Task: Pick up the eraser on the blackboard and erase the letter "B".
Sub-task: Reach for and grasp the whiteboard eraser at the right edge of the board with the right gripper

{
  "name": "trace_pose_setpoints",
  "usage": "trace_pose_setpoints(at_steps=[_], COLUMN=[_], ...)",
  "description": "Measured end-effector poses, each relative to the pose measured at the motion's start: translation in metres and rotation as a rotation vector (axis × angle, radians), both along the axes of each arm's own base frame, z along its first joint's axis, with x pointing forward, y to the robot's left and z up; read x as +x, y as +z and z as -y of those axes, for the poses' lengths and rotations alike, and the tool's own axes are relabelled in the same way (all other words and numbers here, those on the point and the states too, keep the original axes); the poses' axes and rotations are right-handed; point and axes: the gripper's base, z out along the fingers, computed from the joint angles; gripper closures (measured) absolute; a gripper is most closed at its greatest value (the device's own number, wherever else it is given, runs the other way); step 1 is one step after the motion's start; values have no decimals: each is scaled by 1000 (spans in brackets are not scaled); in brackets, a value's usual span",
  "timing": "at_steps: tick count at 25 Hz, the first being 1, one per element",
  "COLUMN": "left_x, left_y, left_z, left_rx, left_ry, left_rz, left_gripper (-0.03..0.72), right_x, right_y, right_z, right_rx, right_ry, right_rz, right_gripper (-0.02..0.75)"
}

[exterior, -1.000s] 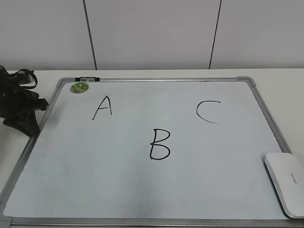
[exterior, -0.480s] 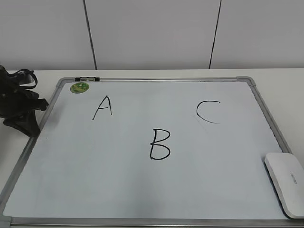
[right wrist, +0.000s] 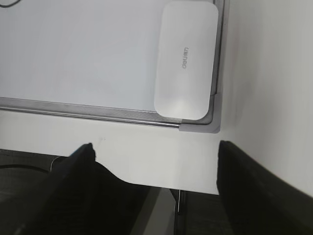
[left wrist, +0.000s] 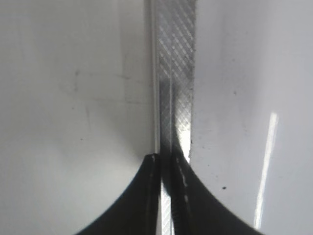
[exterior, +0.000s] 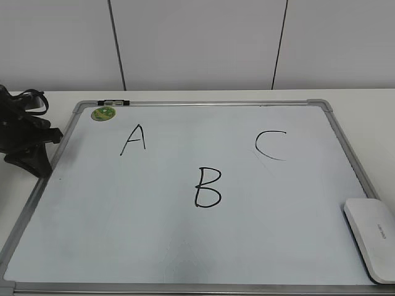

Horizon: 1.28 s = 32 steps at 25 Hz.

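The white eraser [exterior: 372, 237] lies in the near right corner of the blackboard [exterior: 74, 120]; it also shows in the right wrist view [right wrist: 186, 58], against the frame corner [right wrist: 215, 125]. The black letter "B" [exterior: 207, 187] is near the board's middle, with "A" [exterior: 133, 140] to its far left and "C" [exterior: 270, 145] to its far right. My left gripper [exterior: 31, 157] rests at the board's left edge; in the left wrist view [left wrist: 166, 159] its fingers are together over the metal frame [left wrist: 176, 58], holding nothing. My right gripper [right wrist: 155, 149] is open, over the table's front edge, short of the eraser.
A round green sticker [exterior: 103, 113] and a small black-and-white clip [exterior: 113, 102] sit at the board's far left corner. White table [exterior: 364, 102] surrounds the board, with a white wall behind. The table's front edge [right wrist: 161, 186] is below the right gripper.
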Motion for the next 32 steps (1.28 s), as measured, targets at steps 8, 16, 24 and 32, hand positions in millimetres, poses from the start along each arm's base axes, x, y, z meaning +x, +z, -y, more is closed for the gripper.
trace_pose_setpoints(at_steps=[8,16,24,32], left_x=[0,0,0,0], left_y=[0,0,0,1], left_z=[0,0,0,0], left_rx=[0,-1,-1,-1], left_ry=[0,-1,-1,-2], left_rz=[-2,-5,-5,-6], left_gripper=[676,676,676,676], right_x=[28,53,78,99], right_y=[-18,-36,-66,-85], right_z=[2,-6,-16,-17], right_rx=[-10,-57,-104,-131], right_ry=[-13,1,35,41], right_rz=[-72,-109,-187,-158], right_gripper=[147,147,147,147])
